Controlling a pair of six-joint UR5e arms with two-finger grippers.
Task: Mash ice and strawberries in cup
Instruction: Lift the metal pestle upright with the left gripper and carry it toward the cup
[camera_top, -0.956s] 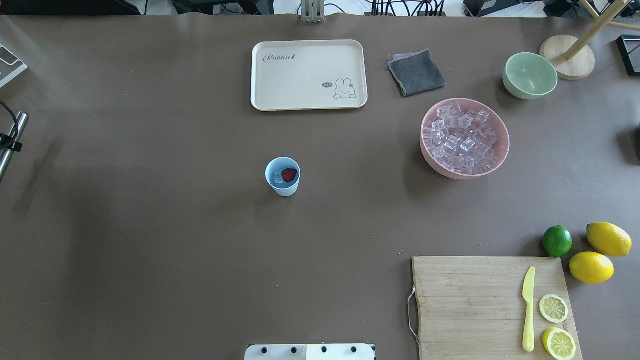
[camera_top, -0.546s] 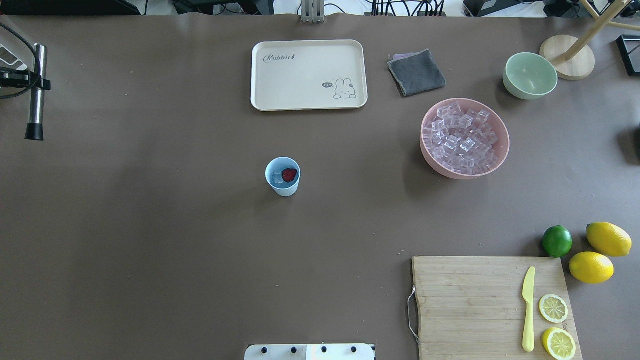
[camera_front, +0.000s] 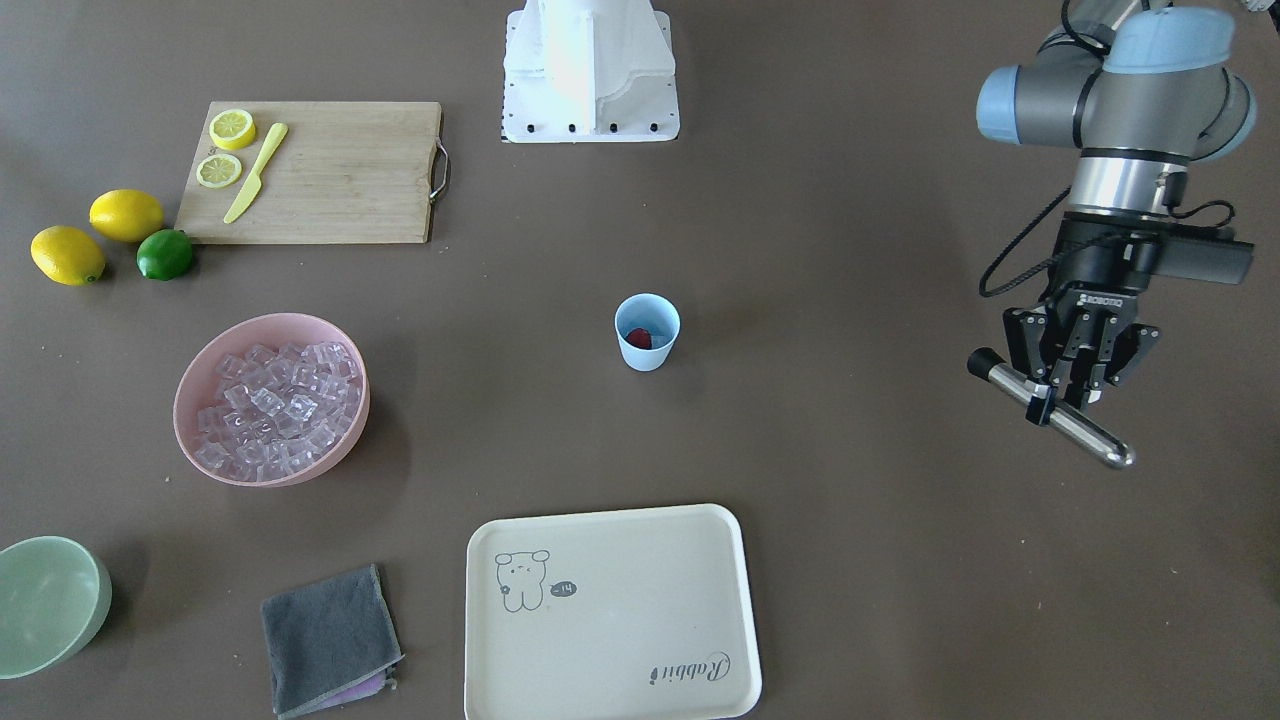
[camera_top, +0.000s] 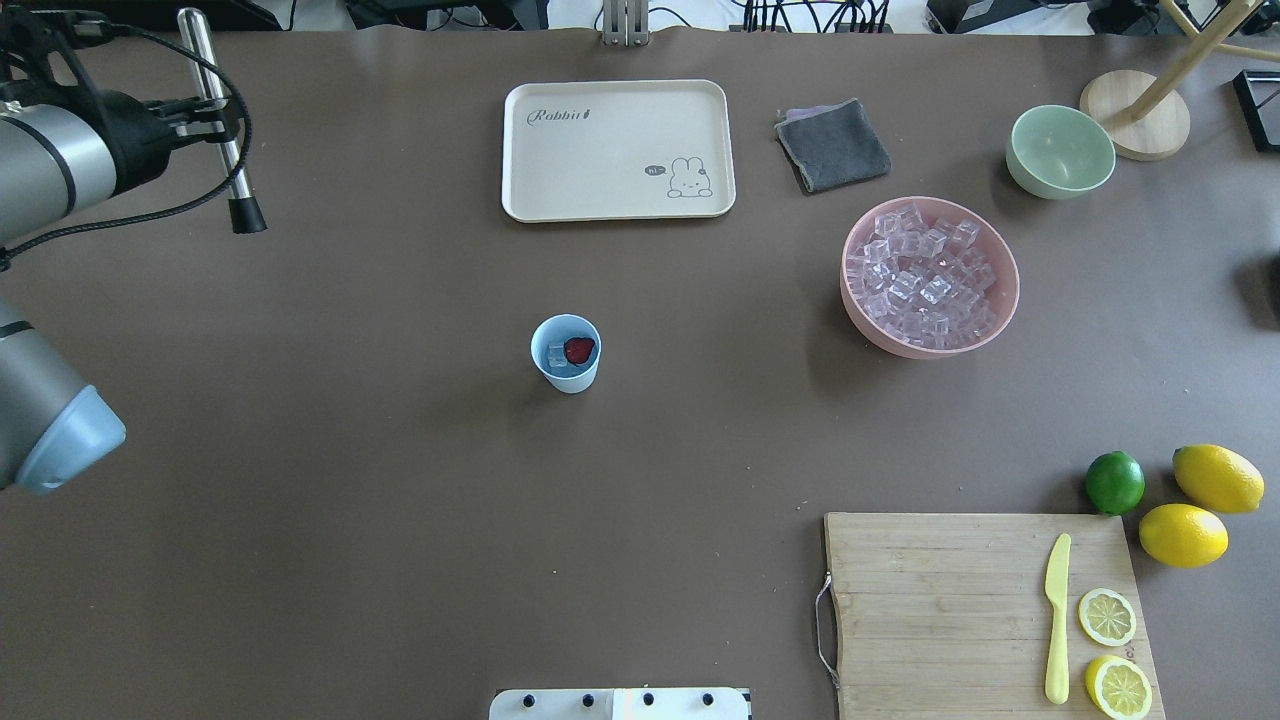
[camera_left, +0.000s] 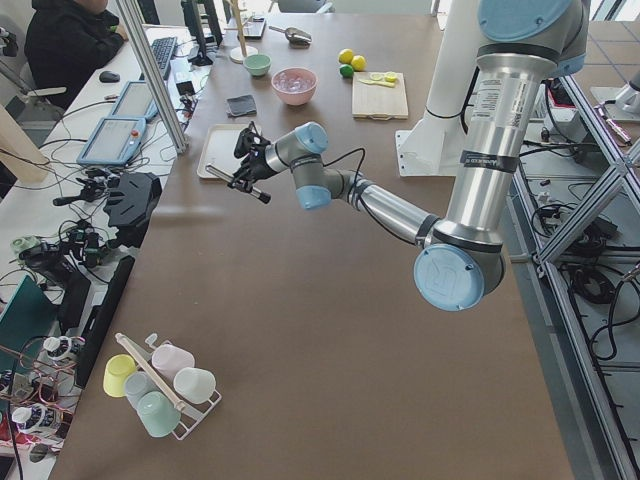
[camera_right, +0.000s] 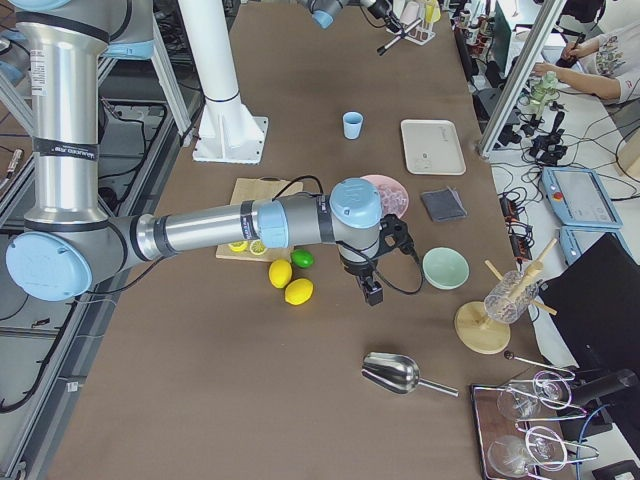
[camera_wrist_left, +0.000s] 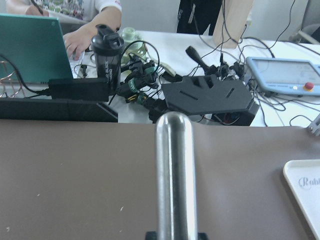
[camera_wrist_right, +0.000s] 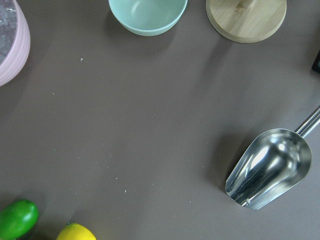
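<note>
The light-blue cup (camera_top: 566, 372) stands mid-table and holds the red strawberry (camera_top: 579, 350) and a clear ice cube (camera_top: 555, 356); it also shows in the front view (camera_front: 647, 350). More ice (camera_top: 925, 275) fills the pink bowl (camera_top: 862, 318). My left gripper (camera_top: 215, 110) is shut on a steel muddler (camera_top: 238, 185) with a black tip, held in the air over the table's far left, well away from the cup. In the front view the left gripper (camera_front: 1052, 398) clamps the muddler (camera_front: 1085, 440) mid-shaft. My right gripper (camera_right: 372, 290) hovers near the green bowl; I cannot tell whether it is open or shut.
A cream tray (camera_top: 618, 150) and a grey cloth (camera_top: 833, 145) lie at the far side. A pale green bowl (camera_top: 1060, 150) and a wooden stand (camera_top: 1135, 115) are far right. A cutting board (camera_top: 950, 610) with knife and lemon halves, a lime (camera_top: 1114, 482) and lemons are near right. A metal scoop (camera_wrist_right: 267, 167) lies beyond.
My left arm has swung into the overhead view from the left edge, carrying the muddler rightward and toward the far side. The cup and its contents have not moved.
</note>
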